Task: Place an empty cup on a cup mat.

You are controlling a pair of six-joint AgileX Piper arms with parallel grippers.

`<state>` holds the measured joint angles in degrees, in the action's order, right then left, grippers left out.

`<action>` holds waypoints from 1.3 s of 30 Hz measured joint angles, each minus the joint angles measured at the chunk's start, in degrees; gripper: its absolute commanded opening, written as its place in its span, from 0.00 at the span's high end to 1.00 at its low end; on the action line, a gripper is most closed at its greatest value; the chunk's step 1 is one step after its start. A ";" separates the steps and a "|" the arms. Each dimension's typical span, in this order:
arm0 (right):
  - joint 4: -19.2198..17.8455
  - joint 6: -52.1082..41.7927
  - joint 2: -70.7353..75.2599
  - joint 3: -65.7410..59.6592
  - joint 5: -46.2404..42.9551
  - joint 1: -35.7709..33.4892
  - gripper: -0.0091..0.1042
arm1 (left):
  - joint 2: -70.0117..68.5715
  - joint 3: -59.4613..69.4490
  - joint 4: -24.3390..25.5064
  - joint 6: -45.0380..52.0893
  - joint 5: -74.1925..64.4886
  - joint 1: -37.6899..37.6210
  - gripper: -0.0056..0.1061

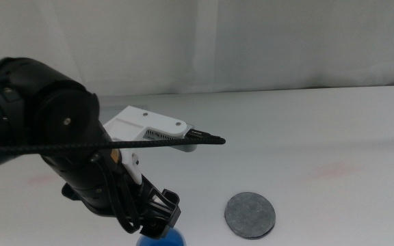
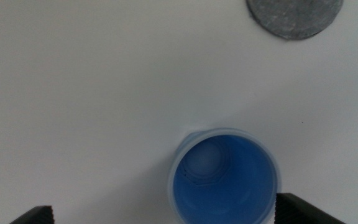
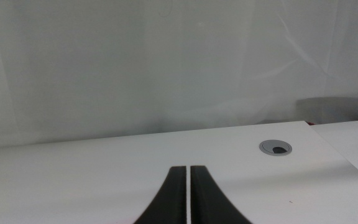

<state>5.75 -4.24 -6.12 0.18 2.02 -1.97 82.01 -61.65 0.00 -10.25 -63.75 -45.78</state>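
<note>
In the middle view the left gripper (image 1: 157, 220) hung low over the white desk (image 1: 306, 130), directly above the cup (image 1: 161, 238) at the bottom edge; the cup mat (image 1: 250, 214) lay near, to its right. The left wrist view showed the fingers (image 2: 35, 215) spread wide, the upright, empty cup between them, untouched. In the right wrist view the right gripper (image 3: 188, 198) had its fingers pressed together above the desk, away from both

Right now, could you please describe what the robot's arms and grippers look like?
The left arm is glossy black with rounded joints, a white wrist block and a braided black cable. The left gripper has dark ribbed jaws. The right gripper shows two smooth, curved dark jaws.
</note>
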 measured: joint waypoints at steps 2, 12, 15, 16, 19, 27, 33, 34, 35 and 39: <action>0.00 0.00 0.00 0.00 0.00 0.00 0.94 | 0.84 0.00 0.00 -2.65 -0.40 0.00 0.17; 0.00 0.26 0.00 0.00 0.00 0.00 0.94 | 1.06 5.93 0.00 -14.14 0.33 -0.11 0.24; 0.00 0.26 0.00 0.00 0.00 0.00 0.94 | 1.06 8.80 0.00 -16.91 2.07 -0.11 0.24; 0.00 0.26 0.00 0.00 0.00 0.00 0.94 | 1.06 9.62 -0.38 -17.45 3.19 -0.11 0.24; 0.00 0.26 0.00 0.00 0.00 0.00 0.94 | 1.06 10.97 -0.38 -19.05 6.29 -0.11 0.24; 0.00 0.26 0.00 0.00 0.00 0.00 0.94 | 1.35 11.45 -0.38 -22.18 10.44 -0.11 0.24; 0.00 0.26 0.00 0.00 0.00 0.00 0.94 | 5.01 11.45 -0.38 -22.44 10.72 -0.11 0.24; 0.00 0.26 0.00 0.00 0.00 0.00 0.94 | 5.57 11.60 -0.38 -22.44 10.92 -0.11 0.24; 0.00 0.26 0.00 0.00 0.00 0.00 0.94 | 6.23 11.75 -0.38 -22.44 11.19 -0.11 0.24; 0.00 0.09 0.00 0.00 0.00 0.00 0.94 | 8.51 12.05 -0.38 -22.54 12.74 -0.11 0.24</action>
<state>5.75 -4.15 -6.12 0.18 2.02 -1.97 90.52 -49.60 -0.38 -32.79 -51.01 -45.89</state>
